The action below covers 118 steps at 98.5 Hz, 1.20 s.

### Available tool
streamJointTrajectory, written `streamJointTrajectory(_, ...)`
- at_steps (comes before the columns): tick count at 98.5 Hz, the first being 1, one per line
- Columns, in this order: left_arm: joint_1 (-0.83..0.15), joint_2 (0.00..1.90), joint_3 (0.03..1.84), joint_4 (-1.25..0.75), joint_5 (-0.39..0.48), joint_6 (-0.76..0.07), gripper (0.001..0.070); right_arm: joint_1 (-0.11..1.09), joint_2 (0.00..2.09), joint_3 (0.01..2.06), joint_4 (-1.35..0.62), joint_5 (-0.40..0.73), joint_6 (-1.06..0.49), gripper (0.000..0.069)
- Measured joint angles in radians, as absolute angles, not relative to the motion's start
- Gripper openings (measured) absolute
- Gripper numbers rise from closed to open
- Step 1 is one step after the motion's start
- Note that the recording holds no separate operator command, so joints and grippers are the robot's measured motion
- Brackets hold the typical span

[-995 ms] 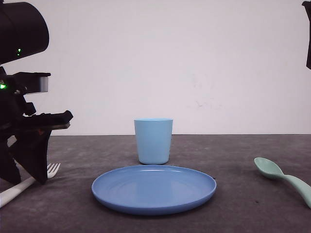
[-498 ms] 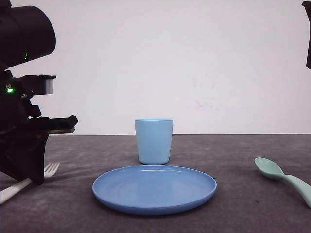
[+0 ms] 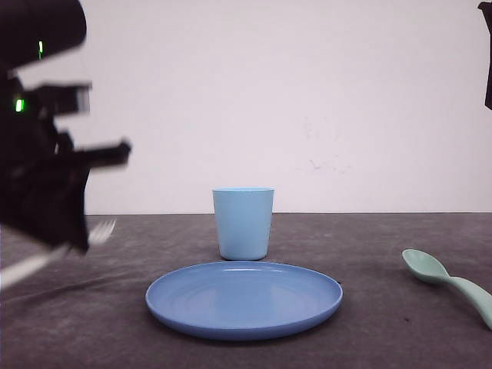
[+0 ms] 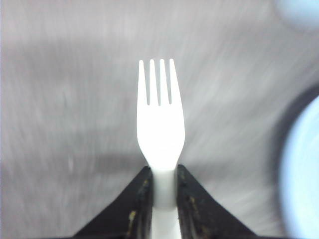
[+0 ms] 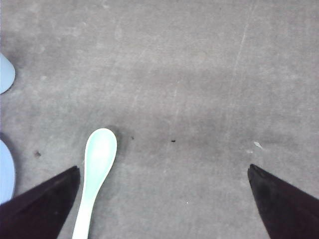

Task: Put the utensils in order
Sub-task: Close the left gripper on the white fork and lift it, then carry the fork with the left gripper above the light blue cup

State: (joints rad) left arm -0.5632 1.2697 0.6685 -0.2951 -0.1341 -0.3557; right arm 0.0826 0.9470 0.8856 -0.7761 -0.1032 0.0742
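The left gripper (image 4: 163, 191) is closed on the neck of the white plastic fork (image 4: 160, 124), which looks light, stiff and slippery. The right gripper (image 5: 162, 199) is wide open, empty, near the mint-green spoon (image 5: 98, 159).

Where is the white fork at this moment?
The white fork is clamped by its handle in the left gripper, lifted above the table at the far left of the front view, left of the blue plate.

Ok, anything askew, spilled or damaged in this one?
Nothing stands out. The fork sits straight in the left gripper, tines intact; the spoon lies flat on the table; the cup is upright behind the plate.
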Motion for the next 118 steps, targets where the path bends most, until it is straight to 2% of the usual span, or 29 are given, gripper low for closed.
streamJointTrajectory(23, -0.564, 1.138, 0.692, -0.157, -0.123, -0.356, 0.0061, 0.083, 0.947, 0.886, -0.776, -0.103, 0.074, 0.068)
streamJointTrajectory(51, -0.569, 1.124, 0.694, 0.199, -0.024, -0.352, 0.0061, 0.083, 0.947, 0.886, -0.776, -0.103, 0.075, 0.068)
streamJointTrajectory(74, -0.586, 1.252, 0.694, 0.537, -0.017, -0.313, 0.0061, 0.083, 0.947, 0.886, -0.776, -0.103, 0.074, 0.068)
streamJointTrajectory(96, -0.594, 1.42, 0.695, 0.83, 0.06, -0.285, 0.0061, 0.083, 0.947, 0.886, -0.775, -0.103, 0.074, 0.068)
streamJointTrajectory(118, -0.595, 1.599, 0.696, 1.077, 0.07, -0.197, 0.0061, 0.083, 0.947, 0.886, -0.776, -0.103, 0.074, 0.068)
